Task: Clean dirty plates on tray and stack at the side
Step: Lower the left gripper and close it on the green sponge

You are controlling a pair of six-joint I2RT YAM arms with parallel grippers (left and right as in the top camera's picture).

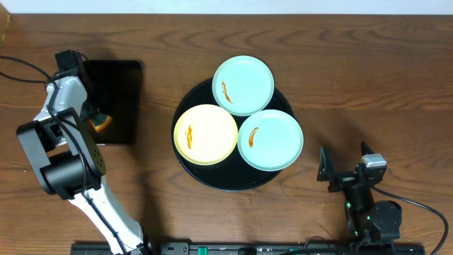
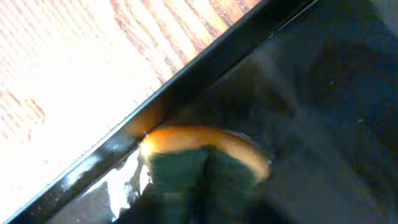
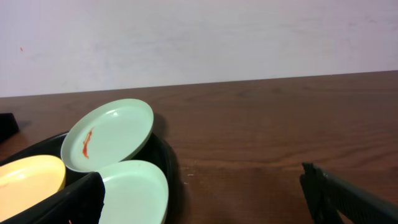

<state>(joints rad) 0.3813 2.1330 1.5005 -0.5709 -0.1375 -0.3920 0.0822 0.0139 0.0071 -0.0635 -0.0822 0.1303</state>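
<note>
Three small plates lie on the round black tray (image 1: 212, 180): a mint one at the back (image 1: 243, 85), a yellow one at the left (image 1: 206, 134) and a mint one at the right (image 1: 270, 139). Each has an orange smear. My left gripper (image 1: 93, 119) is far from them, down over a rectangular black tray. It is closing on an orange sponge with a green top (image 2: 199, 140), which bows between the jaws. My right gripper (image 1: 345, 161) stands open and empty to the right of the round tray. In its view the nearer mint plate (image 3: 134, 190) lies beside the left finger (image 3: 62, 205).
The rectangular black tray (image 1: 120, 92) sits at the far left, its raised rim (image 2: 205, 68) close to the sponge, with wet glare on its floor. Bare wooden table (image 1: 368, 85) lies to the right of the round tray. A cable runs over the left arm.
</note>
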